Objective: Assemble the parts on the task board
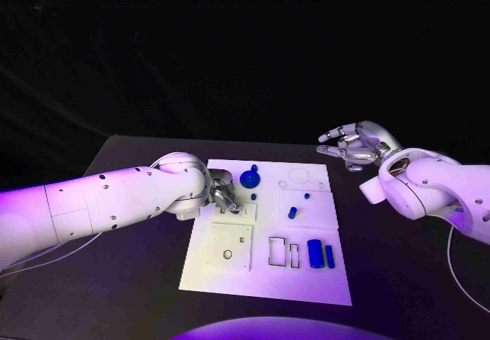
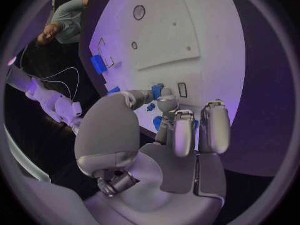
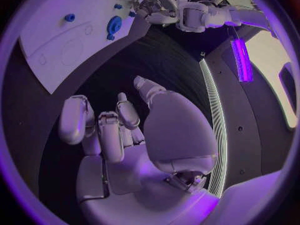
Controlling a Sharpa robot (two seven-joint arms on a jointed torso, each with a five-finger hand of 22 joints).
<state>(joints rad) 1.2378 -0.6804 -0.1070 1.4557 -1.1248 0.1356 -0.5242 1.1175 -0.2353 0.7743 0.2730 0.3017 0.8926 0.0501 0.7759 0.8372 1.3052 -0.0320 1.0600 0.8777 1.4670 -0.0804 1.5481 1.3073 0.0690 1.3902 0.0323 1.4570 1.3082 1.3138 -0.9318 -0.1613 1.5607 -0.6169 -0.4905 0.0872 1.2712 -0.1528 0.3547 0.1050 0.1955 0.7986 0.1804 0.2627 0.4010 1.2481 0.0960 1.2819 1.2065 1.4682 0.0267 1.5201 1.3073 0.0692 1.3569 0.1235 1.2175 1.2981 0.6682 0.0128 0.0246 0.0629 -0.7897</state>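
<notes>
Place: robot lab | Evidence: black table (image 1: 122,283), white task board (image 1: 268,283) with cut-outs, dark backdrop, purple light bar (image 3: 240,60)

Matt black table (image 1: 122,283), smooth, no sheen. Flat white plastic-looking task board (image 1: 306,283), matt, with shallow cut-out recesses. Small blue parts (image 1: 316,253), smooth plastic by look, faintly glossy. Silver left hand (image 2: 169,135): satin metal-like finish on fingers, smooth rounded shells, soft highlights. Silver right hand (image 1: 352,145): same brushed-silver look, slightly shiny at knuckle curves. Glossy white hard-shell left arm (image 1: 112,202), dotted with small dark screw points. Glossy white right arm (image 1: 439,188), same casing.
</notes>
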